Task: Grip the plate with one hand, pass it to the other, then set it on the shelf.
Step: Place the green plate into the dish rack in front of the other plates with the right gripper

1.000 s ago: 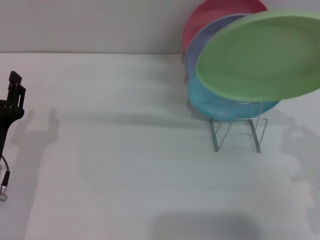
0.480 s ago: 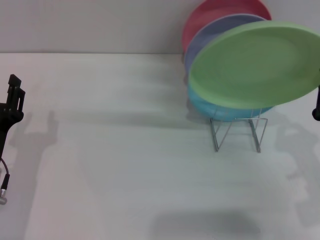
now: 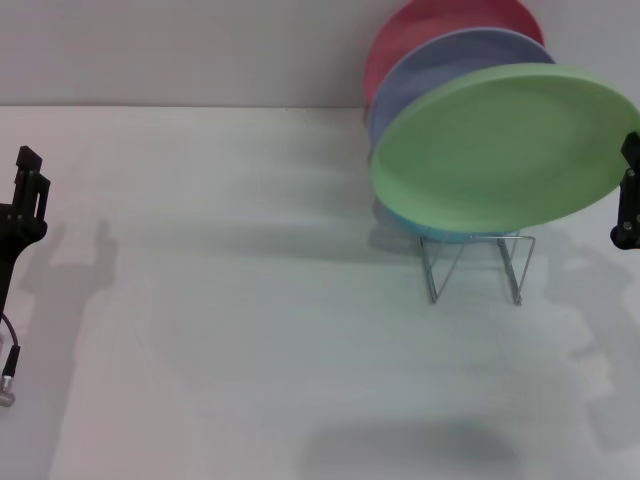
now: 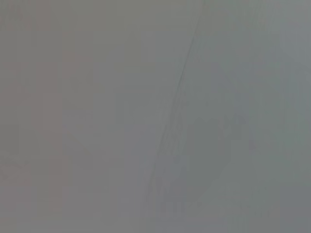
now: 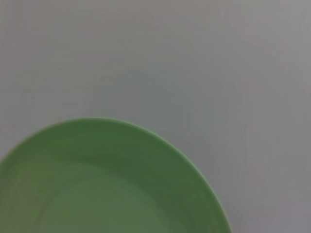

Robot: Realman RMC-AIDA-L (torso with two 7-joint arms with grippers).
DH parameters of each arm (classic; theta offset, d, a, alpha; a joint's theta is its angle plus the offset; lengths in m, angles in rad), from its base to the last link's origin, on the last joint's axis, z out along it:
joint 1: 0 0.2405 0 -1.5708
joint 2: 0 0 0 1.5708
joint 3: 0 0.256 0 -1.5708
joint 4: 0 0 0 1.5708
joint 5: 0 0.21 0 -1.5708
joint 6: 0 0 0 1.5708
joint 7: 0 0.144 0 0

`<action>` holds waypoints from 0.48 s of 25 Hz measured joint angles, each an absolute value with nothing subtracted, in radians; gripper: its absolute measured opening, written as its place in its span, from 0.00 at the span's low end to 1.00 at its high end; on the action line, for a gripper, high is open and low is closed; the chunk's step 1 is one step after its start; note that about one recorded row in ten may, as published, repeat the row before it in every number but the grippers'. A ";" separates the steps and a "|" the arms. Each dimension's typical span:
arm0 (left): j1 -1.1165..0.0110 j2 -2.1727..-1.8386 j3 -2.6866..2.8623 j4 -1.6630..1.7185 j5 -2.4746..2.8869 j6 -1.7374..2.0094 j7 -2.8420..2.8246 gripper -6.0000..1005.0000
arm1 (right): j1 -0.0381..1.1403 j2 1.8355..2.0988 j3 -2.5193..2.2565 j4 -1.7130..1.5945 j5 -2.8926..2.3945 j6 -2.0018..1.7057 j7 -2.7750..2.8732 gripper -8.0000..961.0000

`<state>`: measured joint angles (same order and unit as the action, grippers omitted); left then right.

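- The left gripper (image 3: 28, 185) stands upright at nine o'clock, well apart from the shelf (image 3: 476, 262); its grip cannot be told.
- The plate (image 3: 500, 148) hangs tilted at two o'clock over the shelf.
- The right gripper (image 3: 628, 195) holds the plate's three o'clock rim.

Four plates (one green (image 3: 500, 150), held aloft), one wire rack (image 3: 477, 262).

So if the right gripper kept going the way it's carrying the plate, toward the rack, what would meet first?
Probably the turquoise plate already in the rack: the green plate held by the right gripper overlaps it in the head view, though depth is unclear. The left gripper is parked far left.
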<state>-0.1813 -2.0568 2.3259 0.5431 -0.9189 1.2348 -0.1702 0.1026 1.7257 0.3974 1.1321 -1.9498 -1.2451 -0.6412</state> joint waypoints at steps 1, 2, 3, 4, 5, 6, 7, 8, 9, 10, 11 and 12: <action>-0.182 -2.057 2.326 0.543 -0.919 1.235 -0.170 0.65 | 0.102 1.726 0.397 1.131 -1.950 -1.244 -0.641 0.03; -0.183 -2.057 2.326 0.543 -0.919 1.235 -0.170 0.65 | 0.100 1.726 0.398 1.128 -1.950 -1.241 -0.641 0.03; -0.183 -2.057 2.326 0.543 -0.919 1.235 -0.170 0.65 | 0.098 1.726 0.398 1.125 -1.950 -1.240 -0.641 0.03; -0.183 -2.057 2.325 0.543 -0.919 1.234 -0.170 0.65 | 0.094 1.730 0.404 1.118 -1.949 -1.238 -0.641 0.04; -0.185 -2.057 2.325 0.543 -0.919 1.231 -0.170 0.65 | 0.094 1.730 0.404 1.118 -1.949 -1.238 -0.641 0.04; -0.186 -2.056 2.325 0.543 -0.919 1.229 -0.170 0.65 | 0.093 1.731 0.405 1.114 -1.948 -1.237 -0.641 0.04; -0.186 -2.056 2.325 0.543 -0.919 1.228 -0.170 0.65 | 0.093 1.732 0.406 1.111 -1.947 -1.237 -0.641 0.04; -0.186 -2.056 2.325 0.543 -0.919 1.228 -0.170 0.65 | 0.092 1.733 0.406 1.108 -1.945 -1.236 -0.641 0.04; -0.187 -2.054 2.325 0.543 -0.919 1.226 -0.170 0.65 | 0.087 1.736 0.407 1.103 -1.943 -1.229 -0.641 0.04; -0.188 -2.054 2.325 0.543 -0.919 1.226 -0.170 0.66 | 0.087 1.736 0.407 1.103 -1.943 -1.229 -0.641 0.04; -0.188 -2.053 2.325 0.543 -0.919 1.226 -0.170 0.66 | 0.084 1.738 0.408 1.100 -1.943 -1.225 -0.641 0.04; -0.188 -2.053 2.325 0.543 -0.919 1.226 -0.170 0.66 | 0.082 1.740 0.410 1.098 -1.943 -1.221 -0.641 0.04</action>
<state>-0.1883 -2.0527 2.3254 0.5430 -0.9189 1.2256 -0.1703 0.0822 1.7399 0.4096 1.0976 -1.9430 -1.2205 -0.6410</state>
